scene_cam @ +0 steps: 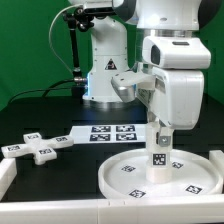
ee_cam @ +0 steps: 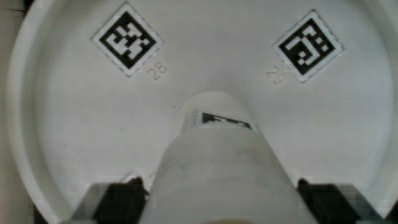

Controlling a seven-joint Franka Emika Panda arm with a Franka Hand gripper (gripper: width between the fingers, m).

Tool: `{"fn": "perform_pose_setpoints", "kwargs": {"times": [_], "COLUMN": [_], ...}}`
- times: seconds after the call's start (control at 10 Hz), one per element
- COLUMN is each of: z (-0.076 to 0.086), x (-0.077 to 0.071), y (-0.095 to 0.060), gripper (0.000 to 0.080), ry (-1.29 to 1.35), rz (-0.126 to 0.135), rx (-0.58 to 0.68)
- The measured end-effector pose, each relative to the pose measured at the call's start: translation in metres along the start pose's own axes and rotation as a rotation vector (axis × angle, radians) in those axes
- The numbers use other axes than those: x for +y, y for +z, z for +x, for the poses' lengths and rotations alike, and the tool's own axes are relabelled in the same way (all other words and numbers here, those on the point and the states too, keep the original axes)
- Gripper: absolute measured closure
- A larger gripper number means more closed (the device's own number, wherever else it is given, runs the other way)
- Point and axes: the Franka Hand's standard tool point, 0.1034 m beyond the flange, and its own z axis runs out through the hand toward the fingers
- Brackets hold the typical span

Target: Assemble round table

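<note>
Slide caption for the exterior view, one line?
Panda gripper holds the short white plastic cylinder leg upright over the large rimmed white round disc; white cross-shaped piece lies apart.

I get bright, even light in the exterior view; whites nearly wash out against the dark counter (scene_cam: 35, 112). My wrist view is soft, the close leg (ee_cam: 217, 160) blurred, corners dark.

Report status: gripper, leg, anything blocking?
Gripper shut on cylinder leg, leg upright. Leg over round disc centre; contact unclear. Cross-shaped piece and marker board lie aside, not blocking.
</note>
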Motion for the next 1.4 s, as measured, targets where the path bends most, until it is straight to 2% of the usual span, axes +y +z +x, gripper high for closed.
{"fn": "perform_pose_setpoints", "kwargs": {"times": [0.1, 0.2, 0.3, 0.7, 0.9, 1.2, 1.4], "z": [0.0002, 0.0001, 0.0, 0.0001, -0.0004, 0.0035, 0.0037], "x": [-0.0003, 0.0002, 0.0002, -0.0015, -0.006, -0.0076, -0.0076], "y": [0.0, -0.0013, -0.001, 0.0004, 0.0001, 0.0, 0.0001], "gripper": [0.039, 0.039, 0.039, 0.039, 0.039, 0.039, 0.039], "ry": [0.026, 0.168, 0.251, 0.533, 0.777, 1.018, 1.157], "rz": [0.004, 0.027, 0.034, 0.034, 0.018, 0.013, 0.021], "rx": [0.001, -0.001, -0.004, -0.006, 0.023, 0.041, 0.046]}}
